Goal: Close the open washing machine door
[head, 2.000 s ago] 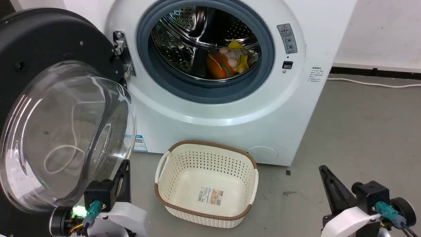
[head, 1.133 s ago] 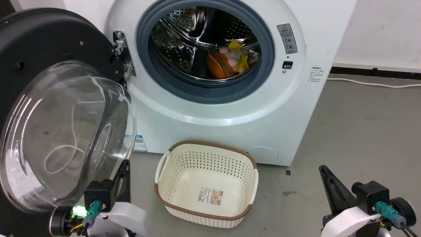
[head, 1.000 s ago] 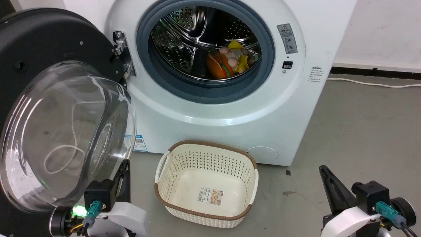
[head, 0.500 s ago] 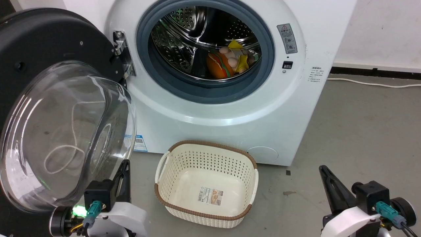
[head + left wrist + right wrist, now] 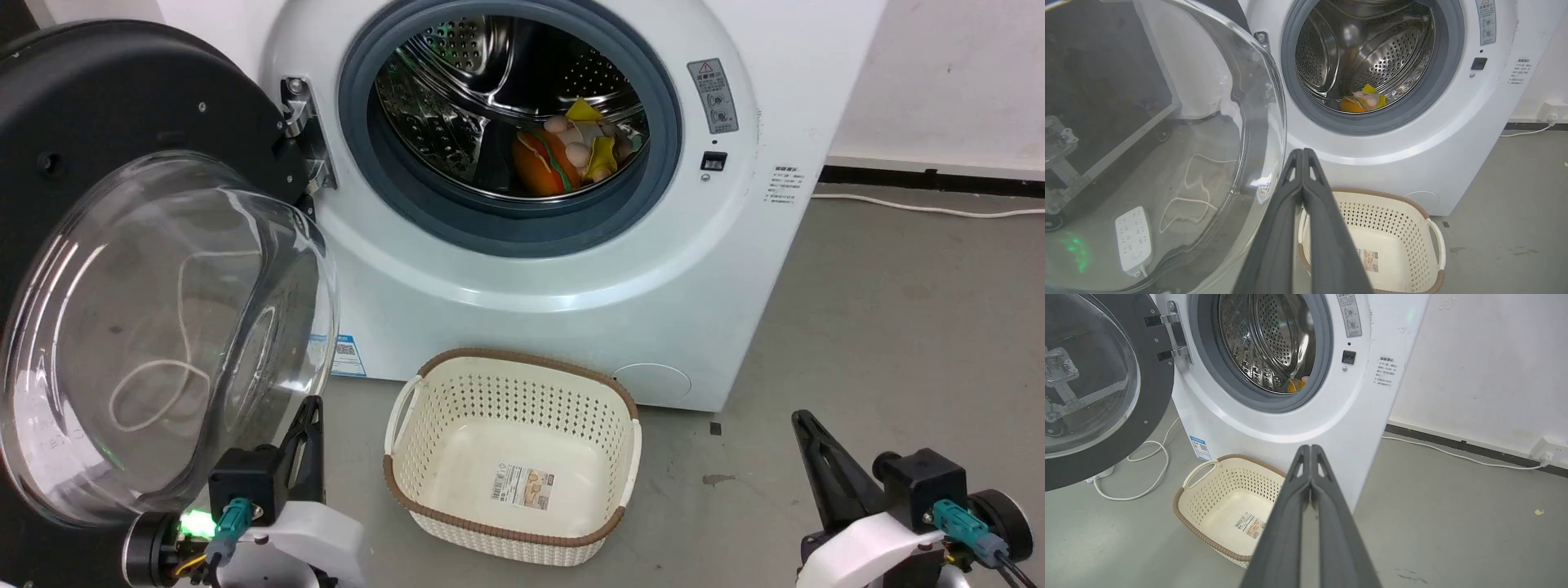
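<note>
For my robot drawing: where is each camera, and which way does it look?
Head view: on the head, facing forward and down at the washing machine, open door, basket; left claw, right claw in bottom corners.
Left wrist view: left wrist, along its shut claw toward door glass and drum.
Right wrist view: right wrist, along its shut claw toward the machine's front.
Both wrist views share the basket and drum.

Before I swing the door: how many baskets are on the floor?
1: a cream basket on the floor in front of the washing machine, right of the open door. Others may be hidden behind the door.
</note>
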Motion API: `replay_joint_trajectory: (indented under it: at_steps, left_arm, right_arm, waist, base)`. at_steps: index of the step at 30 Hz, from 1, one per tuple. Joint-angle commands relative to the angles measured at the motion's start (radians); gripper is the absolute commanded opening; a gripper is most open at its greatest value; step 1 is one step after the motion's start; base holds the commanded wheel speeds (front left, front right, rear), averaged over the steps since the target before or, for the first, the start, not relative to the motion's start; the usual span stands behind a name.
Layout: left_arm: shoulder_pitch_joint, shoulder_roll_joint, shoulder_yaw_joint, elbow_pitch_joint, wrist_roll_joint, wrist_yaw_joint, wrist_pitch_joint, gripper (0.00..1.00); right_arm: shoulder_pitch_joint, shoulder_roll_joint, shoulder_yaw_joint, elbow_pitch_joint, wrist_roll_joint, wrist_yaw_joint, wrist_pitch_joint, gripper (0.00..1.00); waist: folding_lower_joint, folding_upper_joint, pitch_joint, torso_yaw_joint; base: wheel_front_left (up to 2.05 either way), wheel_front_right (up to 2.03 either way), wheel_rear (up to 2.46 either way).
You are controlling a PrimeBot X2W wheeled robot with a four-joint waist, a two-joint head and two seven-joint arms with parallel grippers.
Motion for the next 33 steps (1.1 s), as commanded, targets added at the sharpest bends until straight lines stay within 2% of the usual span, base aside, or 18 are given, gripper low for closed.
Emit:
replay_joint_trajectory:
  at_steps: [1,16,17,30,32,33]
  left_arm:
    - [0.014,0.000,0.000,-0.005,0.003,-0.005,0.000,0.00]
    - [0.014,0.000,0.000,-0.005,0.003,-0.005,0.000,0.00]
    - [0.000,0.000,-0.001,0.001,-0.001,0.001,0.000,1.00]
    - [0.011,0.000,-0.016,0.009,-0.039,-0.001,-0.026,1.00]
    - [0.012,0.000,-0.018,0.010,-0.046,-0.002,-0.030,0.00]
    - [0.013,0.000,-0.020,0.011,-0.049,-0.002,-0.033,0.00]
  right_arm:
    - [-0.014,-0.002,0.000,-0.005,-0.005,0.001,0.000,0.00]
    - [-0.014,-0.002,0.000,-0.005,-0.005,0.001,0.000,0.00]
    - [0.001,0.000,0.001,0.001,0.001,0.000,0.000,1.00]
    - [0.010,0.000,0.014,0.015,0.039,0.000,-0.026,1.00]
    - [0.011,0.000,0.016,0.017,0.046,0.000,-0.031,1.00]
    - [0.012,0.000,0.017,0.018,0.049,0.000,-0.033,1.00]
  waist:
    - [0.0000,0.0000,0.000,0.000]
    - [0.0000,0.0000,0.000,0.000]
    - [0.0000,0.0000,0.000,0.000]
    - [0.0001,0.0000,0.001,0.000]
    - [0.0001,0.0000,0.001,0.000]
    - [0.0001,0.0000,0.001,0.001]
  base:
    - [0.00,0.00,0.00]
    - [0.00,0.00,0.00]
    - [0.00,0.00,0.00]
    - [0.00,0.00,0.00]
    - [0.00,0.00,0.00]
    - [0.00,0.00,0.00]
